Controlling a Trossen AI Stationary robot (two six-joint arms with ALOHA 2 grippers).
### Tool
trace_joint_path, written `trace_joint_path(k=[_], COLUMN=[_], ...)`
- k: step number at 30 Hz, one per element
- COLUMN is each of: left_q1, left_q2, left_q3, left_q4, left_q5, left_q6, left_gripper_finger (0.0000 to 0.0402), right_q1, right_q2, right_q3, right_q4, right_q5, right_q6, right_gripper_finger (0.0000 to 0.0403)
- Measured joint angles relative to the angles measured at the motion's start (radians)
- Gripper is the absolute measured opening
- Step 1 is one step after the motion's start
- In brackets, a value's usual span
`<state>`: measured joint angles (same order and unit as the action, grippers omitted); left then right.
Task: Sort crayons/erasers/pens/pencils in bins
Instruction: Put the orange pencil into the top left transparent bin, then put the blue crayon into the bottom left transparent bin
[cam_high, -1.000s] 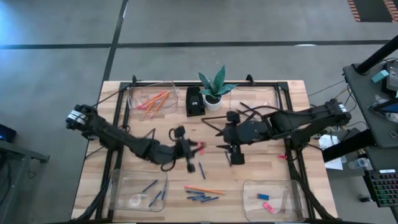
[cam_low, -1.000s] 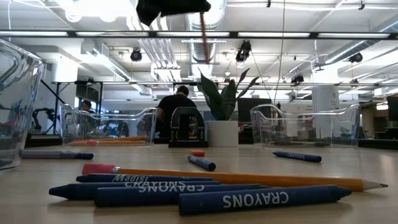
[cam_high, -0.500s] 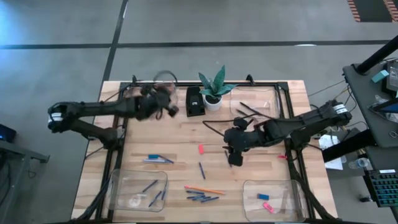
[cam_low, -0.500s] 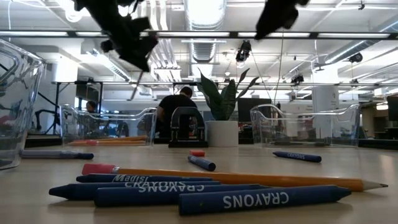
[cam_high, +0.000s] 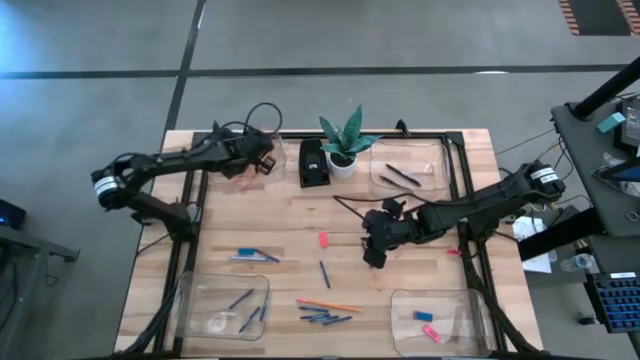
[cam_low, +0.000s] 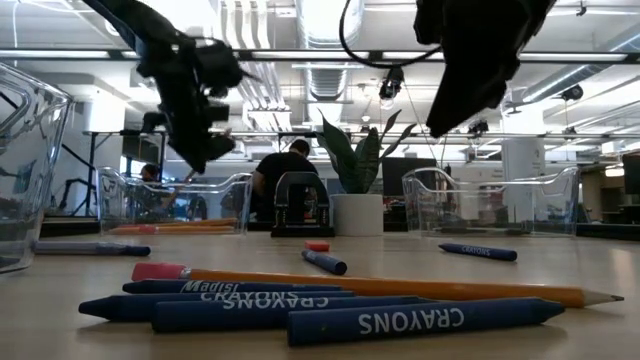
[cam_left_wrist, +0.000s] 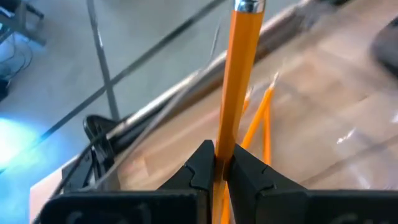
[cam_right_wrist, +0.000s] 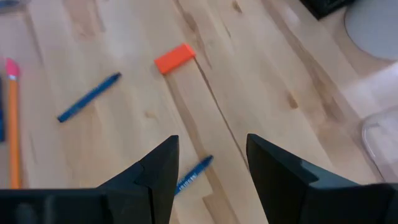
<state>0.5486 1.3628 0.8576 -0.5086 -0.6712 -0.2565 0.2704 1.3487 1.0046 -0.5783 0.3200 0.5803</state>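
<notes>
The left gripper (cam_high: 262, 160) clenched a long orange pencil (cam_left_wrist: 235, 93) over the clear plastic bin (cam_high: 215, 165) of pencils, a grasp only the left wrist view revealed. The right gripper (cam_right_wrist: 208, 165) hung spread above 1 blue crayon (cam_right_wrist: 191, 175), near a red eraser (cam_right_wrist: 175, 58).

Red eraser between plant (cam_high: 343, 140) and crayons (cam_high: 325, 316).

A plant (cam_high: 343, 140) in a white pot stands at the far edge of the wooden tabletop (cam_high: 300, 215), just beside 1 black box (cam_high: 312, 163). A person (cam_low: 283, 181) sits in the room behind.
</notes>
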Motion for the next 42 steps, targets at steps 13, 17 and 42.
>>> trace_joint_path(k=[13,17,42], left_q1=[0.002,0.002,-0.001], left_q2=[0.036,0.036,0.023], left_q3=[-0.002,-0.002,0.009], left_q4=[-0.121,-0.148,-0.174], left_q5=[0.153,0.211,0.218], left_q6=[0.026,0.024,0.027], left_gripper_finger=[0.0011,0.0011,0.0037], right_q1=[0.0,0.0,0.0], right_q2=[0.001,0.002,0.002], right_q3=[-0.039,-0.048,-0.075], right_q4=[0.028,0.046,0.071], right_q5=[0.024,0.024,0.023], right_q6=[0.004,0.004,0.149], right_gripper_finger=[0.0177,0.0178,0.0176])
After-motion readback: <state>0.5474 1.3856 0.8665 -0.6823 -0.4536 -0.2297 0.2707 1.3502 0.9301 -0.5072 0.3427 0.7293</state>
